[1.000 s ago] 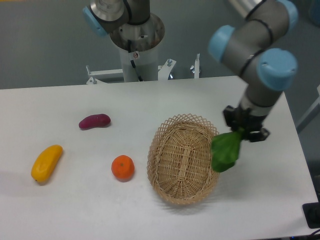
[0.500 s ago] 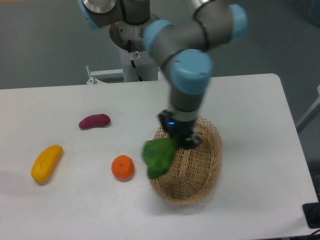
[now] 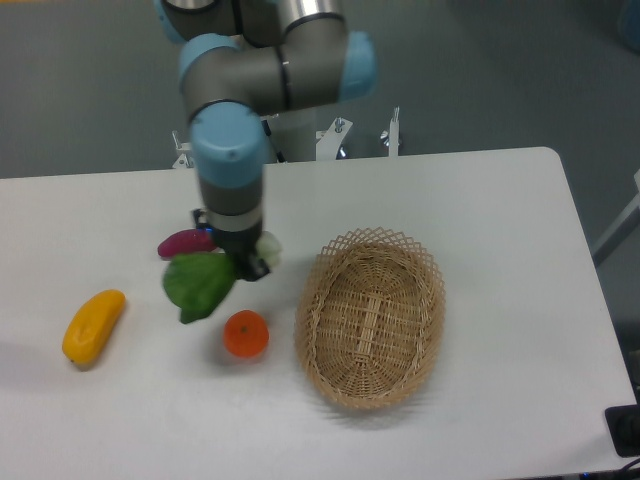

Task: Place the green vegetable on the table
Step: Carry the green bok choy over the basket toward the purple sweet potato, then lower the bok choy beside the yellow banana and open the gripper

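The green vegetable [image 3: 200, 284] hangs from my gripper [image 3: 240, 258], dark leafy end pointing down-left and pale stalk end [image 3: 268, 247] sticking out to the right of the fingers. The gripper is shut on it, above the white table [image 3: 500, 200], between the purple sweet potato [image 3: 185, 243] and the orange [image 3: 246, 334]. From this view I cannot tell how high the vegetable is over the tabletop. The arm's wrist hides most of the fingers.
A yellow oblong fruit [image 3: 93, 325] lies at the left. An oval wicker basket [image 3: 370, 316] stands right of centre with nothing visible in it. The robot base [image 3: 290, 130] rises behind the far table edge.
The arm has swung from the right side of the basket, across it, to the left, carrying the green vegetable to a spot between the sweet potato and the orange.
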Available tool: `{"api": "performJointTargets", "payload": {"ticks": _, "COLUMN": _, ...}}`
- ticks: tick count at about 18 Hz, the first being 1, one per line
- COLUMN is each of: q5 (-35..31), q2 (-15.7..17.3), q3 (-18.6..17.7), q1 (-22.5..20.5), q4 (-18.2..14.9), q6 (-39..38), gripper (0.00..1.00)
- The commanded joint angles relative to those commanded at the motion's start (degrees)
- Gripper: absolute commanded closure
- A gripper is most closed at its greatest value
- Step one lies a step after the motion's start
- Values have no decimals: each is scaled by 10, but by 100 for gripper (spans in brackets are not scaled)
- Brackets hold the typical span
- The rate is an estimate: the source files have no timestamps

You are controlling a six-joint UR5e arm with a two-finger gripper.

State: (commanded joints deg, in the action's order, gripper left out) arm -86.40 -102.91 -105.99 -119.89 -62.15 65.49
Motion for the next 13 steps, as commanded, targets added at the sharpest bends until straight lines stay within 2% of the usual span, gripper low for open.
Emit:
{"api": "performJointTargets", "payload": {"ticks": 3, "q5": 0, "q2": -17, "q3": -3, "q1": 24, "q4": 12, "q6": -16, "gripper": 79}}
{"api": "performJointTargets", "payload": {"ticks": 7, "q5": 0, "q2": -19, "q3": -6, "q1": 35, "q4": 12, "q6": -17, "gripper": 70}}
{"api": "performJointTargets", "payload": {"ticks": 8, "q5": 0, "q2": -19, "q3": -11, "q1": 36, "q4": 12, "q6": -16, "gripper": 60}}
{"api": "performJointTargets", "payload": {"ticks": 10, "q5": -4, "q2": -19, "q3": -13, "q1": 48, "q4": 12, "q6": -17, "gripper": 49}}
{"api": "performJointTargets", "payload": {"ticks": 12, "q5": -11, "q2": -19, "q3": -13, "q1": 54, "q4": 13, "q6": -17, "gripper": 32}}
{"api": "performJointTargets", "payload": {"ticks": 13, "q5": -13, "q2": -19, "q3": -13, "q1": 56, "q4": 18, "q6": -18, "gripper": 31}}
